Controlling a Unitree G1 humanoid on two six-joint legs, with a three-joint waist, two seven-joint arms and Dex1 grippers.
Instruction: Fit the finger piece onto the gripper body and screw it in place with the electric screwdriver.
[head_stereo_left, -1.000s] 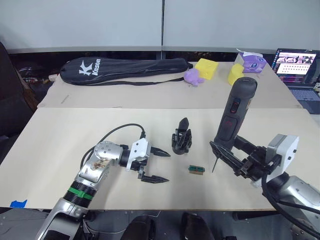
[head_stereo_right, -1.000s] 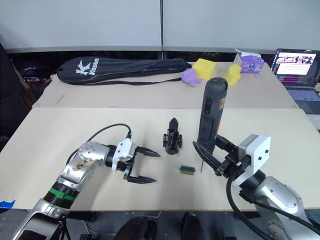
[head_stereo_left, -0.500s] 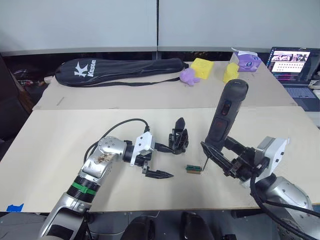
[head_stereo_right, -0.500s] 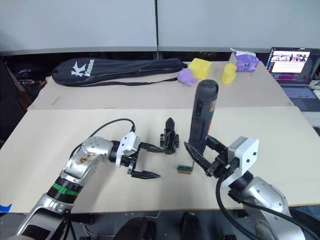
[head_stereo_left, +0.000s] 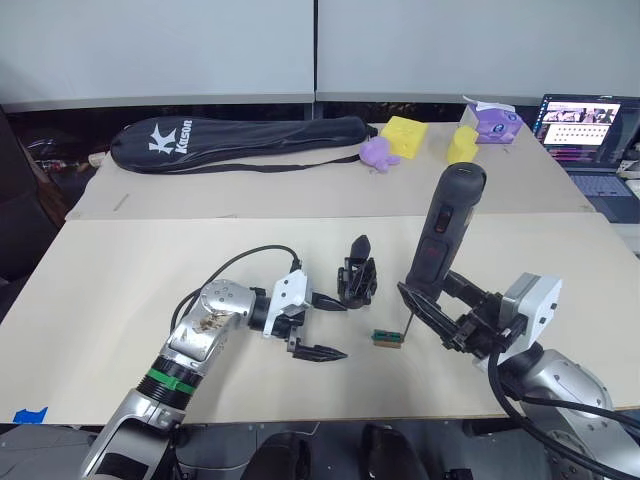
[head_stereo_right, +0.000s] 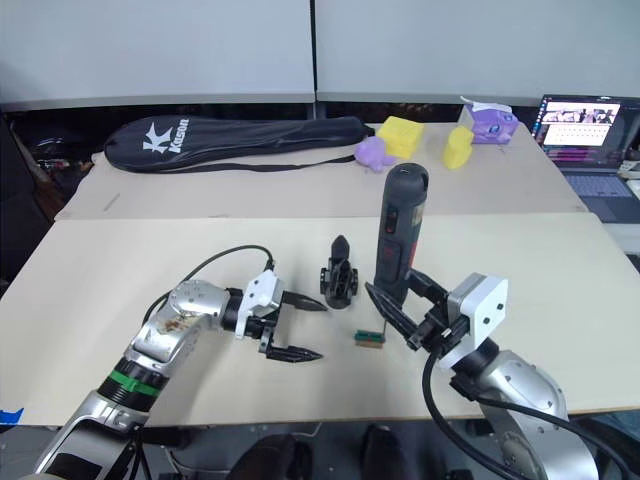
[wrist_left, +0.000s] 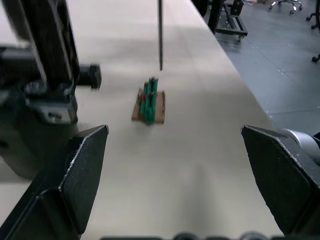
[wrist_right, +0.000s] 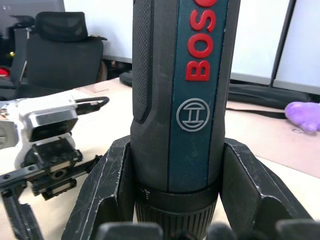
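The gripper body (head_stereo_left: 358, 283) stands on the near table (head_stereo_left: 120, 290), with one pointed black finger sticking up from it. A separate finger piece is out of view. My left gripper (head_stereo_left: 344, 330) is open just left of the body, its upper fingertip close beside the body's base, and nothing is between its fingers (wrist_left: 85, 175). My right gripper (head_stereo_left: 440, 315) is shut on the electric screwdriver (head_stereo_left: 446, 235), holding it upright right of the body. The screwdriver's thin bit (wrist_left: 160, 35) points down beside a tiny green block (head_stereo_left: 389, 339).
On the far table lie a long black racket bag (head_stereo_left: 240, 140), yellow foam shapes (head_stereo_left: 408, 135), a purple toy (head_stereo_left: 380, 153) and a purple box (head_stereo_left: 490, 122). An open laptop (head_stereo_left: 585, 125) sits at the far right. A cable loops off my left wrist.
My right gripper has carried the screwdriver left, so the bit is nearer the green block. My left gripper has moved closer to the gripper body. The camera has also shifted.
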